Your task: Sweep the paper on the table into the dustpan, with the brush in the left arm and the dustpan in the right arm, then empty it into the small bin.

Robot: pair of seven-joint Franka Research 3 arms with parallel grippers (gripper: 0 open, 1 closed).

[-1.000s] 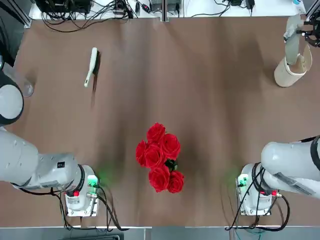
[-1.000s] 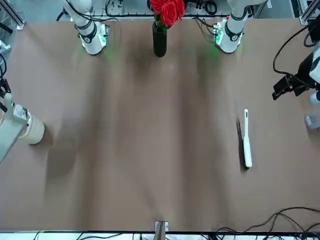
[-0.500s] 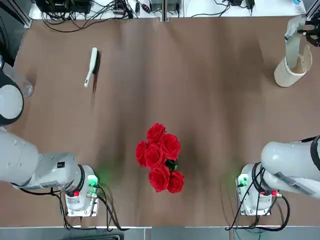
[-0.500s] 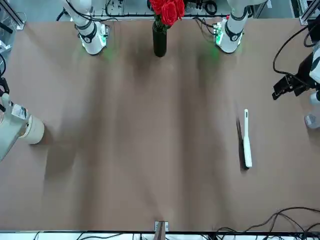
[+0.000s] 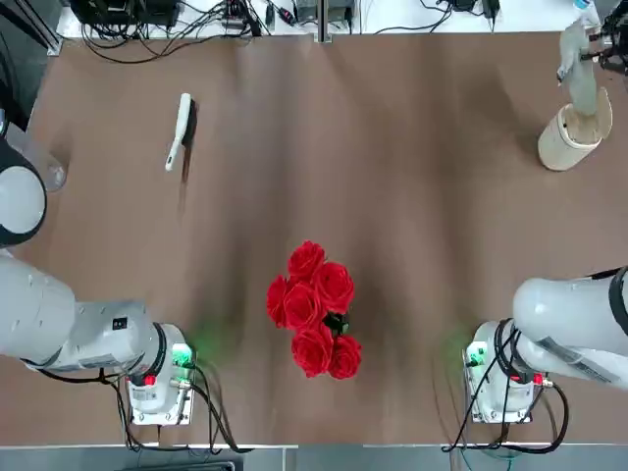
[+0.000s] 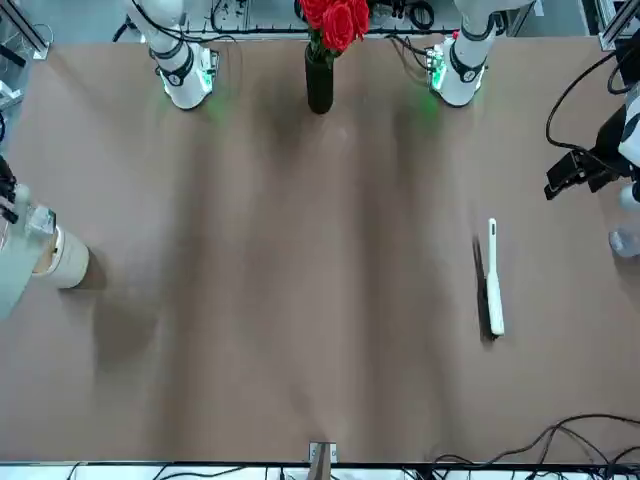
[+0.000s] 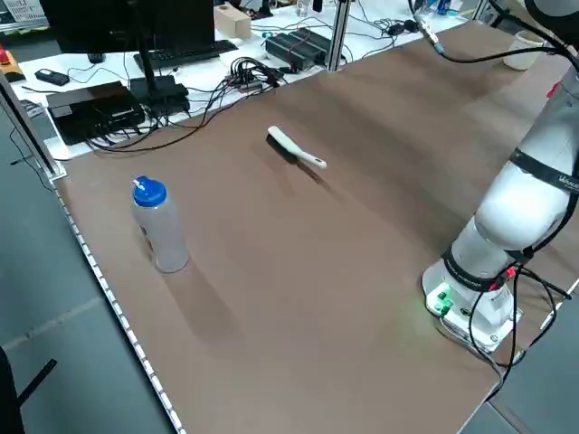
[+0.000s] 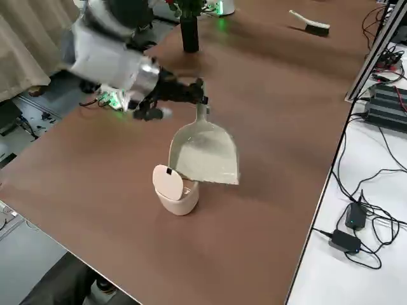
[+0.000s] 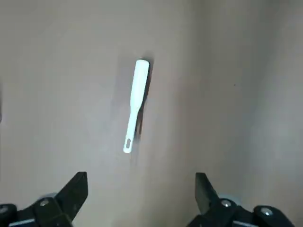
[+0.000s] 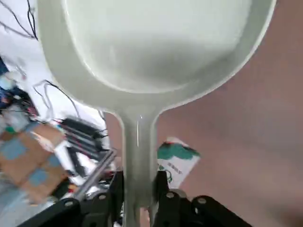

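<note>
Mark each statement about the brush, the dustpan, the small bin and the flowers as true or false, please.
1. The brush lies on the table. True.
2. The left pincer holds the brush. False: it is open and holds nothing.
3. The right pincer grips the dustpan by its handle. True.
4. The small bin lies on its side. False: it stands upright.
5. The roses are white. False: they are red.
</note>
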